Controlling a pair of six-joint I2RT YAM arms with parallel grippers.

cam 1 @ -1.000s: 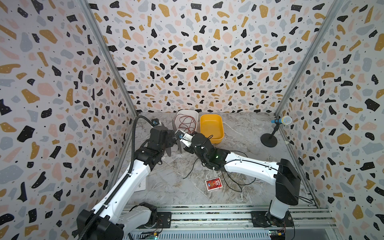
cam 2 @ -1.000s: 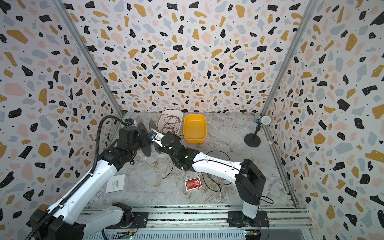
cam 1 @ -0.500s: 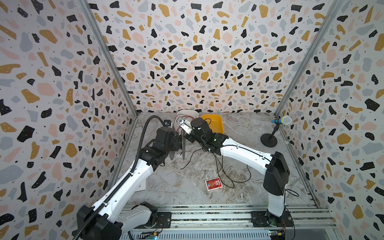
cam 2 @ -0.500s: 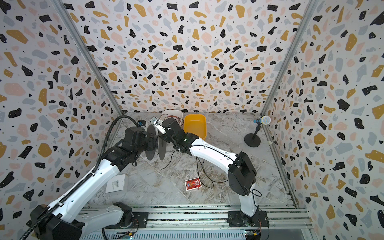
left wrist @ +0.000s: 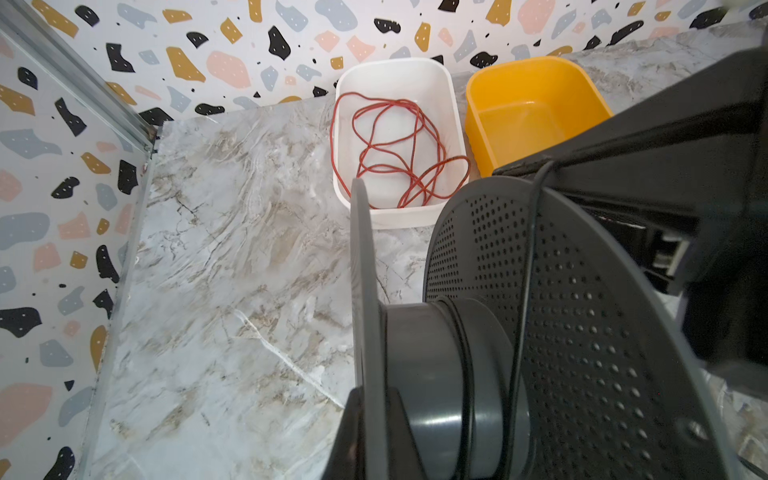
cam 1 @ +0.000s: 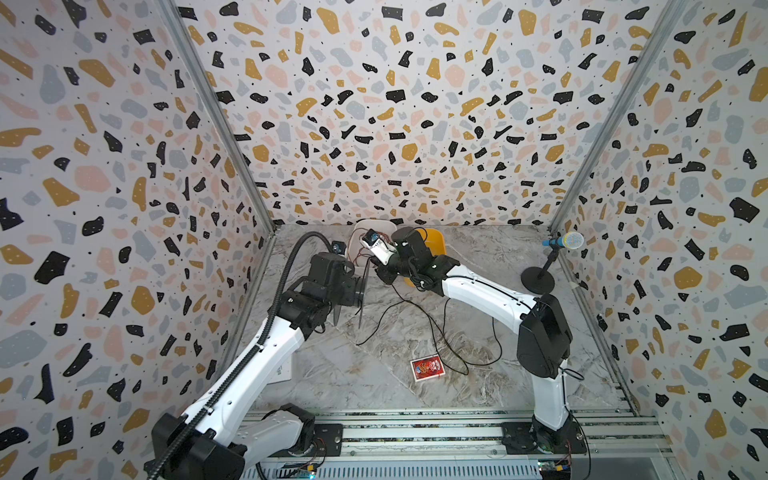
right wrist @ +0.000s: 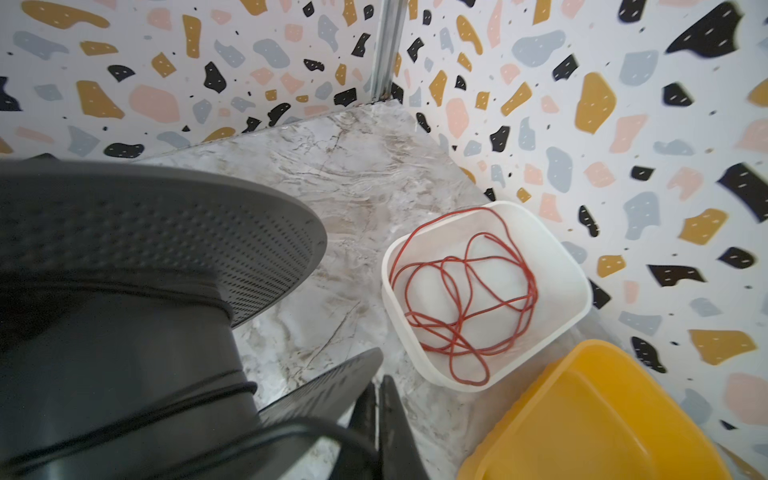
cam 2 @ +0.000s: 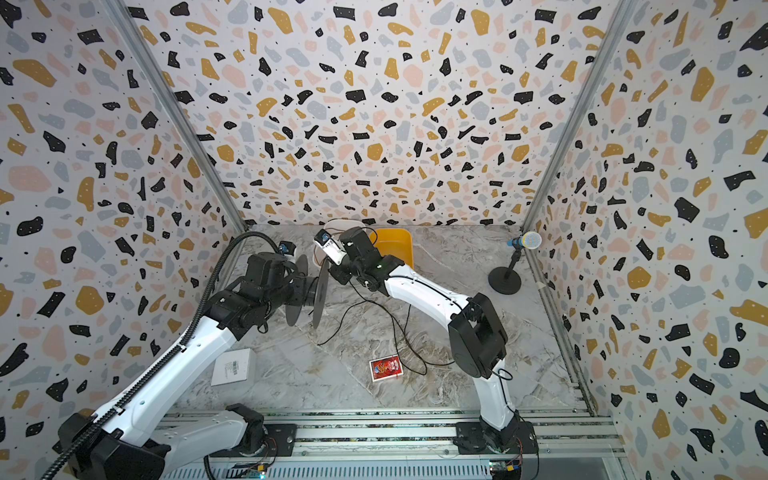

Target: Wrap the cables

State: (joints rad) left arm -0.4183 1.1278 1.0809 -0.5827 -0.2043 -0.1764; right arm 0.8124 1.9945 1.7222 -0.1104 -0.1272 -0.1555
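Black jaws on the right gripper (right wrist: 377,401) stand pressed almost together, with only a hairline gap between them. Finding: it pinches the black cord (left wrist: 531,249). In the left wrist view the cord runs taut from that gripper, across the perforated flange and onto the hub. The pinch point itself is hidden behind the gripper body. This gripper sits just beside the outer flange of the dark grey spool (cam 2: 320,293), on its back-wall side.

Left gripper (left wrist: 368,415): closed on the rim of the spool's other flange. It appears to carry the spool clear of the table (cam 1: 353,374). The spool's axis lies roughly level, pointing from the left gripper toward the right arm, and both flanges stand upright.

Only a few turns of cord show on the hub in the right wrist view. Most of the cord lies in slack loops on the table. These trail from the spool toward the front and pass just beside a red card packet (cam 1: 427,368), on the right arm's side. The right arm is therefore the nearer to the loose length.

Governing relation: the held stretch meets the hub square to the spool's axis. Judgement: the next turn needs the right gripper to circle the hub in the plane of the flanges and stay between them, or the cord may slip over the outer flange.

White tub (left wrist: 390,62) and yellow tub (left wrist: 540,124) stand behind the spool, apart from the work.
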